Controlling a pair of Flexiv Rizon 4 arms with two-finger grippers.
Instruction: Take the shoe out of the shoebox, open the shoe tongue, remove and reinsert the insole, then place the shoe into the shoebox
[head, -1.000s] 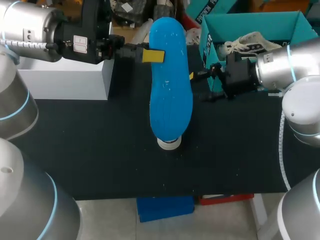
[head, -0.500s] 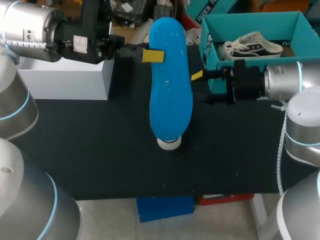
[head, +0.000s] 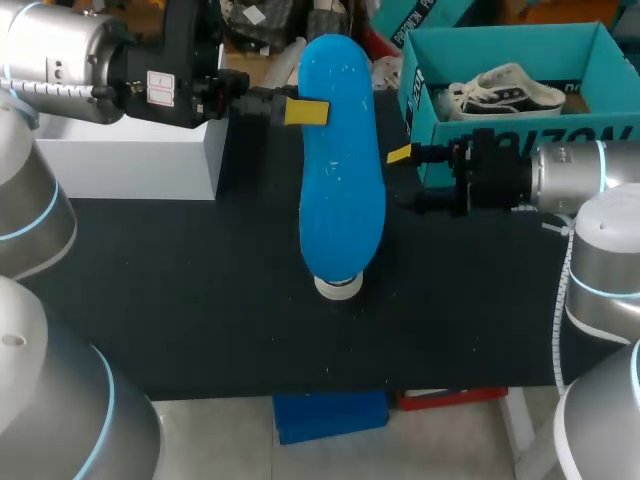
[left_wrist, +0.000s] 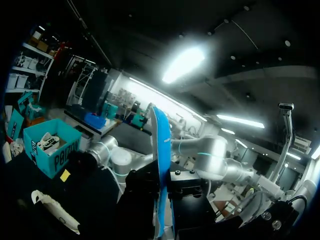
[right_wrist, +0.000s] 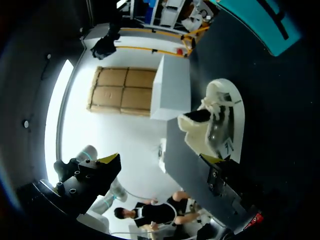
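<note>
Teal box (head: 500, 45) at two o'clock held a white shoe (head: 505, 90). Our left claw (head: 310, 112) pinched a smooth blue insole (head: 340, 190); right claw (head: 403, 178) spread.

Black table (head: 200, 300) with shoe (head: 338, 287), shoebox (head: 500, 45)

Shoebox (head: 520, 135) front wall: large dark block lettering, upright in the head view, partly covered by the right arm (head: 570, 175).
Shoebox side, left wrist view: same dark lettering, small and tilted.
White sticker (head: 160, 88) on left arm (head: 60, 50): print too small to read.
</note>
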